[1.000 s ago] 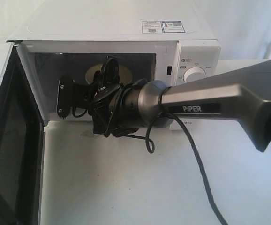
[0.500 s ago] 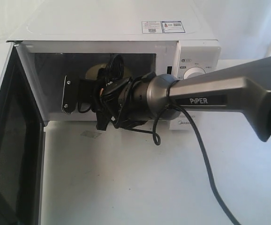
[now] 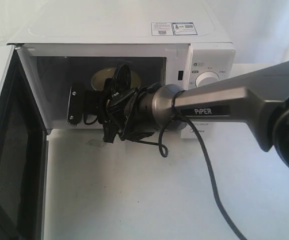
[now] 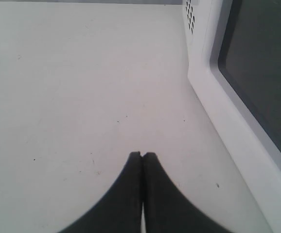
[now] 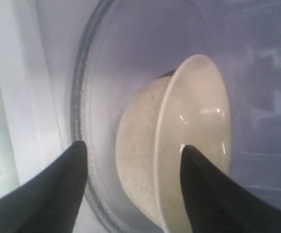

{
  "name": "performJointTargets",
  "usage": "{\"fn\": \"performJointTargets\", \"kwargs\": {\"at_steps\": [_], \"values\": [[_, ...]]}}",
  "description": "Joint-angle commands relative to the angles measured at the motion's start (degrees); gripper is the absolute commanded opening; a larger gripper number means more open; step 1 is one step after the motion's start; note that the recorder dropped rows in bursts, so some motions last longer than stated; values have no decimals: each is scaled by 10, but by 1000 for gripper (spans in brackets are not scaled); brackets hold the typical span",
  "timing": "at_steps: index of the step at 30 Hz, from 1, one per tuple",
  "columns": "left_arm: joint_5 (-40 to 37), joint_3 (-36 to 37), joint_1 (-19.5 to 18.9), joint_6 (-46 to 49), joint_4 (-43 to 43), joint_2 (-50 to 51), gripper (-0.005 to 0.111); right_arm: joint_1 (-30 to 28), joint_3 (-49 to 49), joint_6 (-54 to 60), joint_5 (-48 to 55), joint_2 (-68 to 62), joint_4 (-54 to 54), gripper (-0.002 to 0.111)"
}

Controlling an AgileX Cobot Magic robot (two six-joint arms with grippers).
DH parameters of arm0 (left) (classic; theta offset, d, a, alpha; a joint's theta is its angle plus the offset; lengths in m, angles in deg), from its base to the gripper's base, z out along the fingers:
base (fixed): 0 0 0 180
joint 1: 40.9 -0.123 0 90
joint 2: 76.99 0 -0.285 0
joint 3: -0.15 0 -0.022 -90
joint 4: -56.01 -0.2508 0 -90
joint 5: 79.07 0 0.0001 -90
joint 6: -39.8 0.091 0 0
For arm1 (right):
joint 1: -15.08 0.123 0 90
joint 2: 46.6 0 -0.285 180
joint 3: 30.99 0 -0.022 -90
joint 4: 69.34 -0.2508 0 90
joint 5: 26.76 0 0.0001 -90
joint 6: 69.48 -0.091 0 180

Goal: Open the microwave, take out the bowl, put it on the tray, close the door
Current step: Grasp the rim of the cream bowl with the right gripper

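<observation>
Nearest, on the left, the door (image 3: 9,150) stands swung wide over the white worktop (image 3: 134,200). Beside the door the left hand (image 4: 142,156) hangs above the bare worktop, its fingers pressed together on nothing.

Farther in, the right hand (image 5: 133,146) reaches into the microwave (image 3: 109,30) with its fingers partly open and holding nothing. One finger sits outside the wall of the bowl (image 5: 145,165) and the other over its pale inside. Whether either touches, I cannot tell.

The bowl sits upright on the glass turntable (image 5: 101,73), towards the far middle of the cavity. It looks stiff, fairly light and glossy, so probably slippery and liable to chip. The best hold is likely a pinch across the near rim, wall between the fingers, then a lift clear of the glass.
</observation>
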State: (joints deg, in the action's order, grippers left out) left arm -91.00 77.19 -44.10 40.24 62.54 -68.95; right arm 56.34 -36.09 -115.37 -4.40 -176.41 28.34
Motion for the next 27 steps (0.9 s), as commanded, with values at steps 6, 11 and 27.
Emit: {"fn": "performJointTargets", "kwargs": {"at_steps": [6,11,27], "values": [[0,2,-1,-4,7,-3,0,-3,-46,-9,7,-33,11,54],[0,2,-1,-4,7,-3,0,-8,-77,-9,4,-53,13,54],[0,2,-1,-4,7,-3,0,-14,-96,-13,23,-90,23,54]]}}
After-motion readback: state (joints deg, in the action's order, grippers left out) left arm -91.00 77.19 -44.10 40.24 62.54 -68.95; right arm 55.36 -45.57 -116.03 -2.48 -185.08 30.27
